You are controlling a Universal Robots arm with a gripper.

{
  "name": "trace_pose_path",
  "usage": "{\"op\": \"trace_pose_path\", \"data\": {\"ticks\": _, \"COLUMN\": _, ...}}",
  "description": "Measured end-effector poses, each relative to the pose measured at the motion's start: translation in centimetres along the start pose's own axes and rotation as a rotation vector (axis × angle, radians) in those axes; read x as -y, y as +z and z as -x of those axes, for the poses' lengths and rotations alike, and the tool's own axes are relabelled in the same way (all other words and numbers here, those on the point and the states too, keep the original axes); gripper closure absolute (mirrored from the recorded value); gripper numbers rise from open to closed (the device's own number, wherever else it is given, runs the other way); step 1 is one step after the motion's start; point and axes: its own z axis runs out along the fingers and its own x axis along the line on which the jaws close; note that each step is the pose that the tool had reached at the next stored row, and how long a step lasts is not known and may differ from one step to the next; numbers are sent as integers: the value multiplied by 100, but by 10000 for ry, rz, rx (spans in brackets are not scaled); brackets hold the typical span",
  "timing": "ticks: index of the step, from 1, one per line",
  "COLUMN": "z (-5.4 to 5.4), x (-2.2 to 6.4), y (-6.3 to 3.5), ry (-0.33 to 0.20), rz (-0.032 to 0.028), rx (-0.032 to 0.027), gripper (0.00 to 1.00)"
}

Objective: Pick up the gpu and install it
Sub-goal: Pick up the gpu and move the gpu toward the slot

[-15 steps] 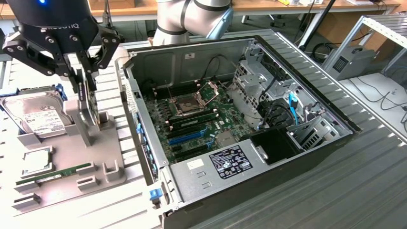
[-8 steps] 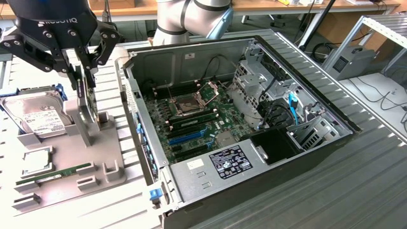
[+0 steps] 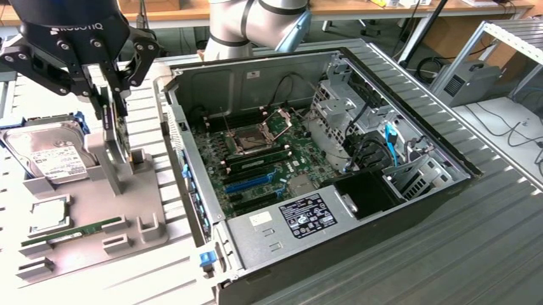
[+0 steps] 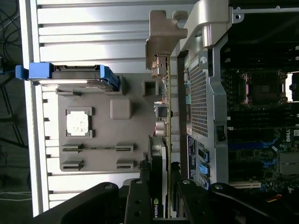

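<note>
The gpu (image 3: pixel 119 136) hangs level above the grey parts fixture (image 3: pixel 152 190), at the exterior view's left, beside the open computer case. Its pale bracket end (image 3: pixel 110 168) points sideways; I cannot tell whether the card touches the fixture. My black gripper (image 3: pixel 114 105) comes from above, shut on the card's end away from the bracket. In the wrist view the gpu (image 4: pixel 164 88) shows edge-on between the two fingers of the gripper (image 4: pixel 162 186), and its bracket (image 4: pixel 163 32) is at the top of the view.
The fixture also carries a silver hard drive (image 3: pixel 51 152) in a blue caddy (image 4: pixel 70 74), a CPU (image 3: pixel 49 213) and a green RAM stick (image 3: pixel 72 232). The open case (image 3: pixel 182 127) shows the motherboard with blue slots (image 3: pixel 250 183) and a drive cage (image 3: pixel 339 108). The arm's base stands behind the case.
</note>
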Motion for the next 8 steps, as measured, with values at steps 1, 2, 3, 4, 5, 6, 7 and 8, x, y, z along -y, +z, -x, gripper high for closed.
{"op": "trace_pose_path", "data": {"ticks": 1, "z": 0, "x": 0, "y": 0, "ry": 0, "rz": 0, "rx": 0, "gripper": 73}}
{"op": "trace_pose_path", "data": {"ticks": 2, "z": 0, "x": 0, "y": 0, "ry": 0, "rz": 0, "rx": 0, "gripper": 73}}
{"op": "trace_pose_path", "data": {"ticks": 3, "z": 0, "x": 0, "y": 0, "ry": 0, "rz": 0, "rx": 0, "gripper": 73}}
{"op": "trace_pose_path", "data": {"ticks": 4, "z": 0, "x": 0, "y": 0, "ry": 0, "rz": 0, "rx": 0, "gripper": 73}}
{"op": "trace_pose_path", "data": {"ticks": 5, "z": 0, "x": 0, "y": 0, "ry": 0, "rz": 0, "rx": 0, "gripper": 73}}
{"op": "trace_pose_path", "data": {"ticks": 6, "z": 0, "x": 0, "y": -3, "ry": 0, "rz": 0, "rx": 0, "gripper": 73}}
{"op": "trace_pose_path", "data": {"ticks": 7, "z": 0, "x": 0, "y": -10, "ry": 0, "rz": -2, "rx": -2, "gripper": 73}}
{"op": "trace_pose_path", "data": {"ticks": 8, "z": 1, "x": -1, "y": -19, "ry": 0, "rz": -1, "rx": -1, "gripper": 73}}
